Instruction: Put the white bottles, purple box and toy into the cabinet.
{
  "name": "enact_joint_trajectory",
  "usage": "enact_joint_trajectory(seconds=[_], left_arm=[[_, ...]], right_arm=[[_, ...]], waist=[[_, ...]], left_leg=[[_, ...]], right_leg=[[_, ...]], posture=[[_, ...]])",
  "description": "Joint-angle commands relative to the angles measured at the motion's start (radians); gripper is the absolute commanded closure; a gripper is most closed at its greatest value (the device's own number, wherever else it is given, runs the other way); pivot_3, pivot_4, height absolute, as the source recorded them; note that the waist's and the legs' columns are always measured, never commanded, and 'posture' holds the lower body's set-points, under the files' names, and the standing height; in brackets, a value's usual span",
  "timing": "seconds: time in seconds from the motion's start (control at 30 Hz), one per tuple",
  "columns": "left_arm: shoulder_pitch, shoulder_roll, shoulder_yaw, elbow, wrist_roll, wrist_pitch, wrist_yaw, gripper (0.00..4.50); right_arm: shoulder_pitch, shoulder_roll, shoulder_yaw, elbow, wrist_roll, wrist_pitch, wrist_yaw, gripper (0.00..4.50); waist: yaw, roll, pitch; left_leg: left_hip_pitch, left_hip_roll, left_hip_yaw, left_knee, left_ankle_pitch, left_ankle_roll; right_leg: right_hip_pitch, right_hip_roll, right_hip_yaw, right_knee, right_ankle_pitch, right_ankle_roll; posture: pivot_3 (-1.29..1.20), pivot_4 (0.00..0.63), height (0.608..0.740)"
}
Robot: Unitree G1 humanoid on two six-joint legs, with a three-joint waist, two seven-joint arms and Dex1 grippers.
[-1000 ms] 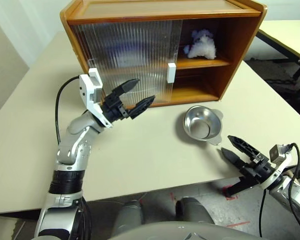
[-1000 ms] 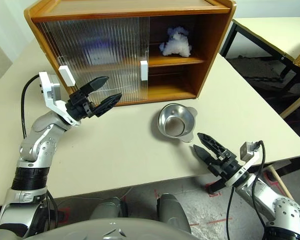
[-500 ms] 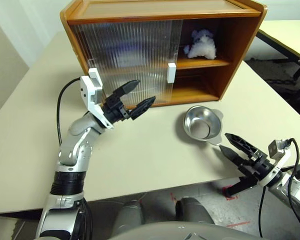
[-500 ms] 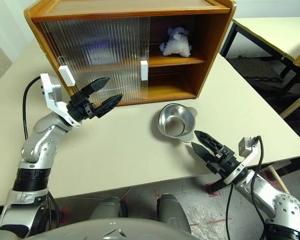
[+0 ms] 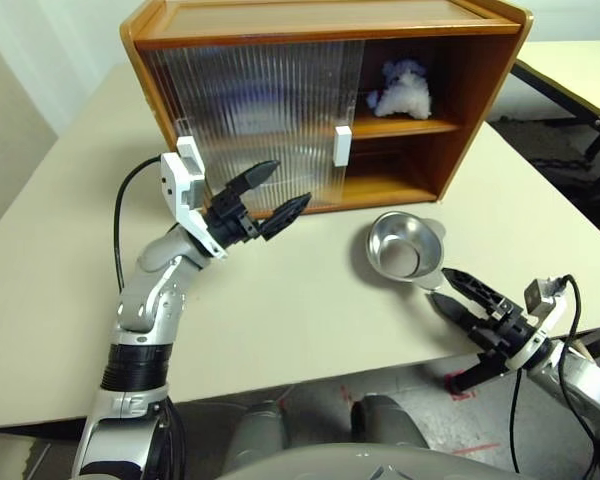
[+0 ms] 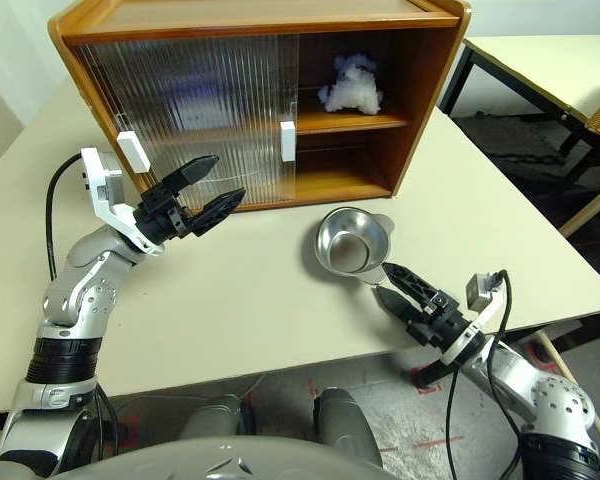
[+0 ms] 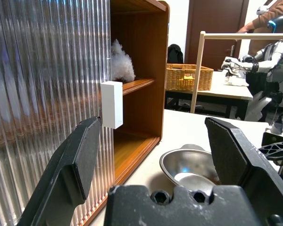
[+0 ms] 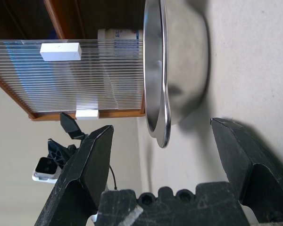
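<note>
Beige table (image 5: 280, 300), toy (image 5: 401, 88) shelved in cabinet (image 5: 460, 90), both hands spread, empty

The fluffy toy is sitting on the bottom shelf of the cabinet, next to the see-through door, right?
Not quite. The fluffy toy sits on the upper shelf of the cabinet, not the bottom one; the part of the bottom shelf that shows below it is bare. It is next to the see-through door. The left eye view shows this.

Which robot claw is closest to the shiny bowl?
The right gripper: its open fingers point at the steel bowl from just beside its rim. The left gripper hovers over by the cabinet's sliding door.
</note>
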Motion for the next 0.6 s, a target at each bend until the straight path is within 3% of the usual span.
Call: enact_joint_trajectory(seconds=[0.03, 0.33, 0.43, 0.6], left_arm=[[0.010, 0.002, -0.005, -0.014, 0.012, -0.006, 0.004, 0.00], [0.011, 0.002, -0.004, -0.014, 0.012, -0.009, 0.010, 0.00], [0.008, 0.002, -0.004, -0.012, 0.012, -0.010, 0.010, 0.00], [0.005, 0.003, -0.004, -0.012, 0.012, -0.009, 0.010, 0.00]], right_arm=[[-0.022, 0.003, 0.009, 0.027, -0.032, 0.016, 0.011, 0.01], [-0.053, 0.047, -0.002, -0.033, 0.011, 0.032, -0.084, 0.01], [-0.056, 0.062, -0.007, -0.060, 0.047, 0.029, -0.139, 0.62], [-0.055, 0.075, -0.006, -0.104, 0.103, 0.010, -0.221, 2.54]], waist=[[0.000, 0.000, 0.000], [0.002, 0.000, 0.000], [0.002, 0.000, 0.000], [0.001, 0.000, 0.000]], left_leg=[[0.000, 0.000, 0.000, 0.000, 0.000, 0.000], [0.000, 0.000, 0.000, 0.000, 0.000, 0.000], [0.000, 0.000, 0.000, 0.000, 0.000, 0.000], [0.000, 0.000, 0.000, 0.000, 0.000, 0.000]], right_leg=[[0.000, 0.000, 0.000, 0.000, 0.000, 0.000], [0.000, 0.000, 0.000, 0.000, 0.000, 0.000], [0.000, 0.000, 0.000, 0.000, 0.000, 0.000], [0.000, 0.000, 0.000, 0.000, 0.000, 0.000]], posture=[[0.05, 0.000, 0.740], [0.05, 0.000, 0.740], [0.05, 0.000, 0.740], [0.05, 0.000, 0.740]])
